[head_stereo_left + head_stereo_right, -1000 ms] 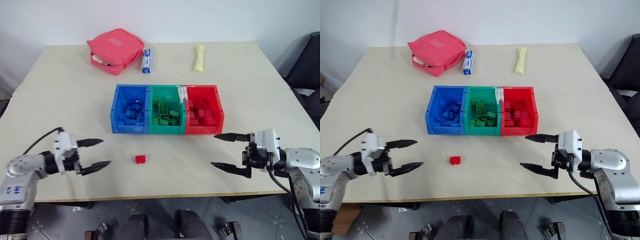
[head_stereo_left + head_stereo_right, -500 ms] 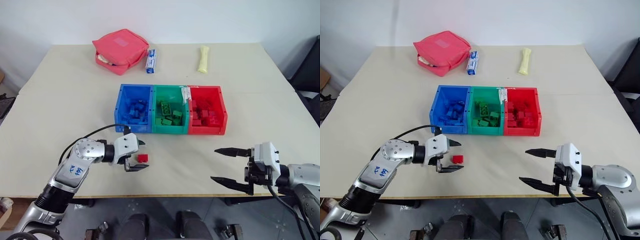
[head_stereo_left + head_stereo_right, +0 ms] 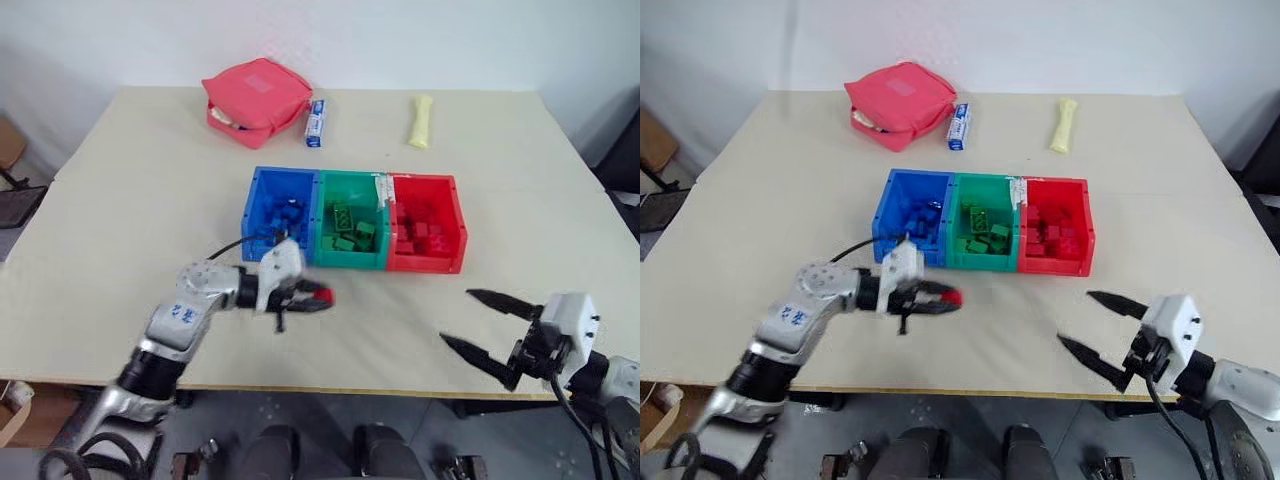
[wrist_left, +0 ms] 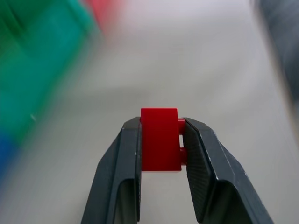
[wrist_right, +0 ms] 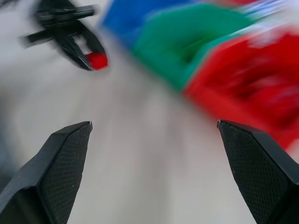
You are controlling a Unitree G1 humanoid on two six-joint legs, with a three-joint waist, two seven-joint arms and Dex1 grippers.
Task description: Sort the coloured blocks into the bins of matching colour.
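One red block [image 4: 160, 139] pinched in the left gripper [image 4: 161, 140]
It hangs above the table [image 3: 130, 210] before the green bin [image 3: 352, 262]; right gripper [image 3: 480, 322] spread wide, holding nothing

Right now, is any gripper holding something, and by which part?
The left gripper holds a red block by two opposite sides. The right gripper is open and holds nothing.
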